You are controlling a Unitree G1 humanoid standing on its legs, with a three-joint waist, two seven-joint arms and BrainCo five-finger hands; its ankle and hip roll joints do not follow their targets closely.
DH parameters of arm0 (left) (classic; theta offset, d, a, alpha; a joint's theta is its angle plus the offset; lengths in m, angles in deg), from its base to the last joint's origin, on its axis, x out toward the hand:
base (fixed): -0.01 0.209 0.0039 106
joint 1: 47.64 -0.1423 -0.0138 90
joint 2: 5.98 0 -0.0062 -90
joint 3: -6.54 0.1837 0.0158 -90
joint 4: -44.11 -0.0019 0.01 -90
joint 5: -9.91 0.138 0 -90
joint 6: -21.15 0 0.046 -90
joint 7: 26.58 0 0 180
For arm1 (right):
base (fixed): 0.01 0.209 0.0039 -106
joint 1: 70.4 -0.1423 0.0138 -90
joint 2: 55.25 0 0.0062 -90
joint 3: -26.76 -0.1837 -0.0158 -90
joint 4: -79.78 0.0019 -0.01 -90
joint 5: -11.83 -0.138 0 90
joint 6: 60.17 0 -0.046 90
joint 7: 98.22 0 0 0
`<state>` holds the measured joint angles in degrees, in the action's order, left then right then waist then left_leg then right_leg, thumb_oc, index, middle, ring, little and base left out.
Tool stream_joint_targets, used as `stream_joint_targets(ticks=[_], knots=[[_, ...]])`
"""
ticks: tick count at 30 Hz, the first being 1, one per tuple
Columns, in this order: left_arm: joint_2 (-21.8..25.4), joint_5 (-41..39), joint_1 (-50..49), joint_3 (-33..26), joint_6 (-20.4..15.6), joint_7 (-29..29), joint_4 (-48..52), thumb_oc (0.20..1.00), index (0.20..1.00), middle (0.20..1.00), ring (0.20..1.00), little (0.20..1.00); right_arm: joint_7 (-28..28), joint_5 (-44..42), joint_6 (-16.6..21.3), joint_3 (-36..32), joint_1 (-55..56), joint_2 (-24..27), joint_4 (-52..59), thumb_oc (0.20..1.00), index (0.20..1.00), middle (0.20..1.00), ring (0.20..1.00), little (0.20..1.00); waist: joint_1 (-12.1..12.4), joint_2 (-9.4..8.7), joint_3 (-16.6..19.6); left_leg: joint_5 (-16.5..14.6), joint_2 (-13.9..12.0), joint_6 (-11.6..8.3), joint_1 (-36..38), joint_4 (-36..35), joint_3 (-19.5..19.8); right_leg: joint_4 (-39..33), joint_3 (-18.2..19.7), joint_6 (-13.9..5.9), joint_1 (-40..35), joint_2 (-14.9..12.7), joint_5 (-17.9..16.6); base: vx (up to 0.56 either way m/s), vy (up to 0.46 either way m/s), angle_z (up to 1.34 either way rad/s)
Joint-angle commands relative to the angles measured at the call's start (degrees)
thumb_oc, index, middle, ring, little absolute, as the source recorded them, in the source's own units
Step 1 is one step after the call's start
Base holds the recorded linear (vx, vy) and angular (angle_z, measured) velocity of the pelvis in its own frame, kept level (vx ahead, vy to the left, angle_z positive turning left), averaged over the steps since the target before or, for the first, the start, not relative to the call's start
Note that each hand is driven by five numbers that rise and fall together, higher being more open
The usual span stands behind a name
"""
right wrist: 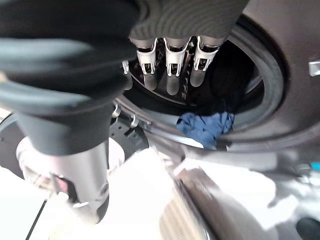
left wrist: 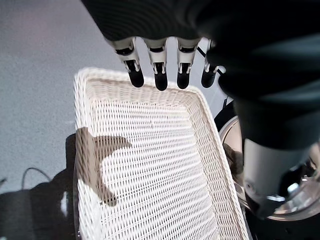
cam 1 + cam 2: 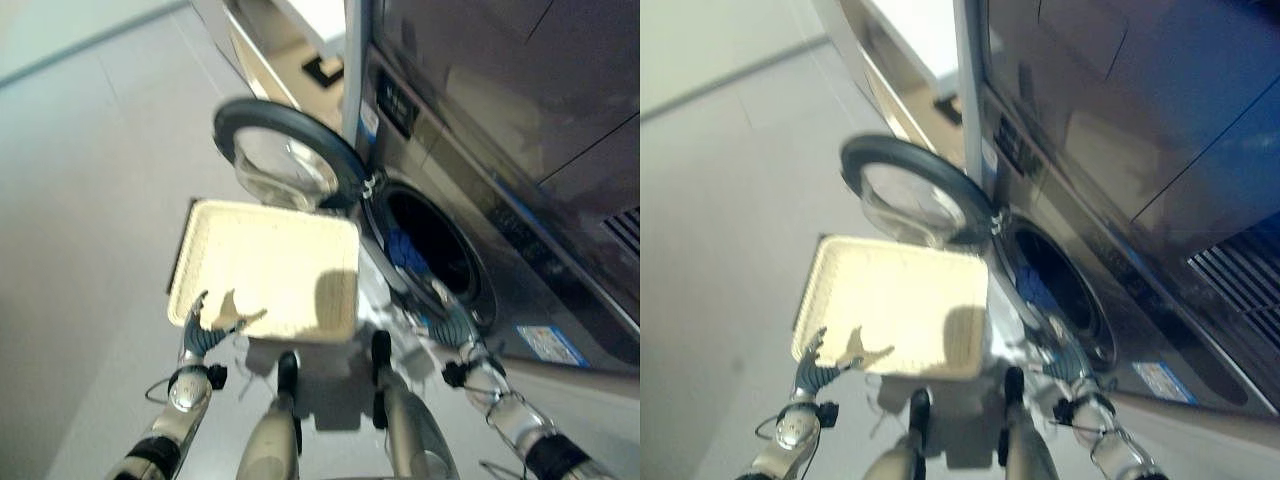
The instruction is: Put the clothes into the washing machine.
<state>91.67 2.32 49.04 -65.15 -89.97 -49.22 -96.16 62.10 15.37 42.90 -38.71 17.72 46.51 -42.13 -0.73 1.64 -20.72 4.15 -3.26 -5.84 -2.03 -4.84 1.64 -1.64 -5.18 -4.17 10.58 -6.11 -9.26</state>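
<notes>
Our right hand (image 1: 170, 70), fingers straight and holding nothing, hovers at the grey front-loading washing machine (image 3: 470, 180); blue crumpled cloth (image 1: 206, 127) lies on the drum lip; we should nudge it deeper; left hand (image 2: 160, 70) relaxed over the white woven basket (image 2: 210, 145).

Blue clothes (image 1: 206, 127) lie partly hidden behind the drum rim of the washing machine (image 3: 520, 250), whose body runs off the frame's edge, while motion blur smears the white basket (image 1: 227, 187) below.
</notes>
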Motion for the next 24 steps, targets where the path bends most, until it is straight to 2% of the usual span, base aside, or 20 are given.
stream_joint_targets(ticks=[1,2,4,6,8,9,10,13,16,24], knots=[[-0.37,2.02,-0.21,-2.63,2.47,5.05,-2.69,1.000,1.000,1.000,1.000,1.000,5.40,-3.15,-1.98,-1.95,0.38,-1.76,-2.71,1.000,1.000,1.000,1.000,1.000,-0.44,-1.63,3.90,-2.35,4.84,2.77,0.55,1.47,-4.64,4.00,-1.62,-3.59,-4.06,2.29,6.40,0.17,0.024,0.03],[-1.11,-0.71,-1.84,-3.60,5.00,9.14,-3.82,1.000,1.000,1.000,1.000,1.000,7.22,-4.00,-4.20,-2.80,1.75,-3.06,-6.71,1.000,1.000,1.000,1.000,1.000,-0.29,-1.57,6.24,-2.63,4.68,2.97,2.75,0.68,-5.16,2.81,-1.74,-3.64,-6.56,2.17,6.37,0.23,0.034,0.05],[-2.40,-3.56,-3.47,-4.95,7.04,15.05,-7.22,1.000,1.000,1.000,1.000,1.000,8.17,-5.21,-4.37,-4.60,2.64,-5.76,-15.59,1.000,1.000,1.000,1.000,1.000,0.07,-1.25,9.32,-3.03,4.59,3.25,5.03,-0.09,-5.52,1.75,-1.75,-3.55,-9.28,2.22,6.50,0.19,0.044,0.08],[-3.24,-4.61,-4.61,-5.81,8.03,19.09,-9.96,1.000,1.000,1.000,1.000,1.000,9.12,-6.04,-5.92,-5.97,3.01,-7.39,-20.71,1.000,1.000,1.000,1.000,1.000,0.25,-1.05,10.89,-3.51,4.52,3.38,6.22,-0.16,-5.84,1.06,-1.80,-3.46,-11.00,2.25,6.62,0.10,0.035,0.02],[-3.46,-4.77,-4.84,-6.01,8.29,20.23,-10.97,1.000,1.000,1.000,1.000,1.000,9.61,-6.07,-5.74,-6.36,3.05,-7.90,-22.62,1.000,1.000,1.000,1.000,1.000,0.29,-1.00,11.28,-3.68,4.54,3.44,6.57,-0.16,-5.94,0.85,-1.76,-3.42,-11.49,2.27,6.66,0.06,0.036,-0.01],[-4.45,-3.97,-5.55,-6.49,10.38,25.59,-15.74,1.000,1.000,1.000,1.000,1.000,12.47,-8.56,-7.04,-8.49,2.65,-10.13,-30.84,1.000,1.000,1.000,1.000,1.000,0.45,-0.83,12.96,-4.42,4.53,3.68,8.07,-0.16,-6.68,-0.12,-1.68,-3.24,-13.42,2.17,6.82,0.08,0.071,-0.01],[-4.63,-2.48,-5.75,-6.65,10.56,26.46,-17.06,1.000,1.000,1.000,1.000,1.000,13.97,-11.11,-8.96,-9.84,2.38,-10.75,-33.92,1.000,1.000,1.000,1.000,1.000,0.49,-0.70,13.59,-4.78,4.55,3.79,8.75,-0.16,-7.05,-0.65,-1.48,-3.11,-14.23,2.23,6.82,0.09,0.079,0.03],[-5.15,-2.56,-6.30,-7.10,12.13,28.62,-18.65,1.000,1.000,1.000,1.000,1.000,17.06,-12.24,-11.42,-12.69,2.06,-11.29,-39.16,1.000,1.000,1.000,1.000,1.000,0.53,-0.38,14.81,-5.38,4.47,3.90,9.96,-0.16,-7.86,-1.59,-1.21,-2.91,-15.69,2.22,6.85,0.07,0.052,0.01],[-5.67,-1.84,-6.53,-7.31,15.10,31.73,-19.52,1.000,1.000,1.000,1.000,1.000,19.05,-14.17,-15.51,-15.24,2.00,-11.44,-43.13,1.000,1.000,1.000,1.000,1.000,0.55,-0.03,15.99,-5.90,4.22,3.99,10.95,-0.16,-8.71,-1.93,-1.04,-2.74,-16.72,2.16,7.04,0.06,0.049,0.02],[-5.82,-1.37,-6.71,-6.80,16.79,33.18,-20.10,1.000,1.000,1.000,1.000,1.000,19.79,-14.89,-17.15,-17.01,2.16,-11.31,-45.81,1.000,1.000,1.000,1.000,1.000,0.56,-0.10,17.12,-6.26,3.94,4.12,11.69,-0.16,-9.03,-2.32,-0.41,-2.55,-17.52,2.31,7.20,0.01,0.005,-0.03]])
